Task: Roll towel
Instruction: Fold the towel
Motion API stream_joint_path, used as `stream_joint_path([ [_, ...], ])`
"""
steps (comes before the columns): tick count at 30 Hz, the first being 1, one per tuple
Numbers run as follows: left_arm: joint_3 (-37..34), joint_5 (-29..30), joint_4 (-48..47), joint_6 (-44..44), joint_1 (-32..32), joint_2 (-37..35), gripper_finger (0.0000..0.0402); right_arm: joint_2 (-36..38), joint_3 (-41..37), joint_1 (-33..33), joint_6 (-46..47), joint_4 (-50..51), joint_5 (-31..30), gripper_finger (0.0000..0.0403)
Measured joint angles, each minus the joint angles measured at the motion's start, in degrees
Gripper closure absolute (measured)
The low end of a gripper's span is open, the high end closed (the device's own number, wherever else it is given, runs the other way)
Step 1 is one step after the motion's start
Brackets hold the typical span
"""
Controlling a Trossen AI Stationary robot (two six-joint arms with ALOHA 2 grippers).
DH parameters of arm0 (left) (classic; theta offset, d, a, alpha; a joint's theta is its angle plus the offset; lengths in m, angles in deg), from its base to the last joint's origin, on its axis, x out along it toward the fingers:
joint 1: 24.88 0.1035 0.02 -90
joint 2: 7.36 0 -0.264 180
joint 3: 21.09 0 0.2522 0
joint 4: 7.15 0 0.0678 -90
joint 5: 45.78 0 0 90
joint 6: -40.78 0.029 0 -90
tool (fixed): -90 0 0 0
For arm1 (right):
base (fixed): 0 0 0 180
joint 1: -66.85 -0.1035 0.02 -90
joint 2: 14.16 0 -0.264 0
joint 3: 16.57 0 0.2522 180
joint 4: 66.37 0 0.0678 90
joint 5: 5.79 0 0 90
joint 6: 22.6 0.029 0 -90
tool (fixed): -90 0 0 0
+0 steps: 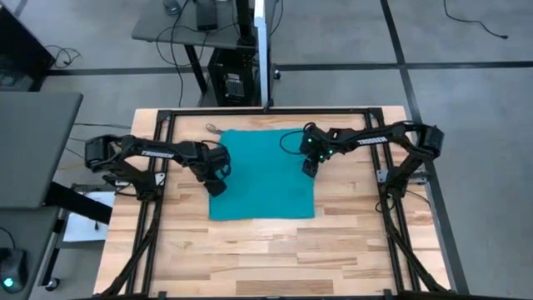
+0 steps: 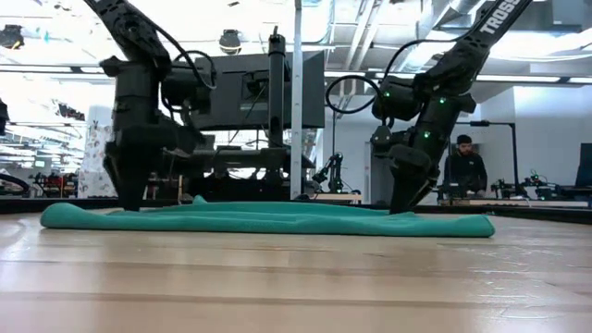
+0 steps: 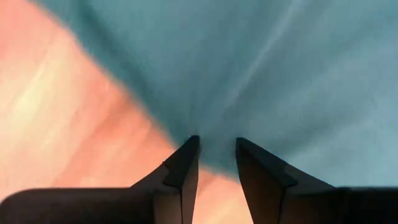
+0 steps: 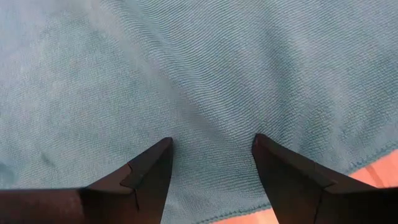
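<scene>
The teal towel (image 1: 262, 175) lies spread flat on the wooden table, a low rumpled strip in the low view (image 2: 277, 219). My left gripper (image 1: 218, 185) points down at the towel's left edge, toward its near end. Its fingers are open by a narrow gap and straddle that edge (image 3: 186, 134), with bare wood beside them. My right gripper (image 1: 310, 169) points steeply down over the towel just inside its right edge (image 4: 373, 163). Its fingers (image 4: 211, 146) are open wide, with flat cloth between them. My left gripper stands with its tips (image 2: 129, 203) down at the towel's left edge; I cannot tell whether they touch the cloth. My right gripper has its tips (image 2: 400, 205) down at the towel's top surface, coming from above; whether they touch it cannot be told.
Dark metal frame rails (image 1: 166, 117) run round the table's far and side edges. A small pale object (image 1: 212, 127) lies just beyond the towel's far left corner. Bare wood (image 1: 266, 258) stretches toward the near edge. A person (image 2: 465, 166) is in the room behind the table.
</scene>
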Motion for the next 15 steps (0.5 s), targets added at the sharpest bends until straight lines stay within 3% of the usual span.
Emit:
stream_joint_path([
  [5,3.19,1.98,1.54,1.1,2.26,-3.8,0.0309,2.74,5.19,-1.01,-1.24,-0.82,-0.09,0.0184],
  [8,4.13,3.29,7.28,2.83,4.33,-4.27,0.0309,3.04,7.63,-1.12,-3.93,-1.78,-0.07,0.0184],
  [15,4.21,3.62,19.49,8.79,11.31,3.86,0.0309,-2.17,7.95,3.29,-5.44,-4.68,-0.26,0.0184],
])
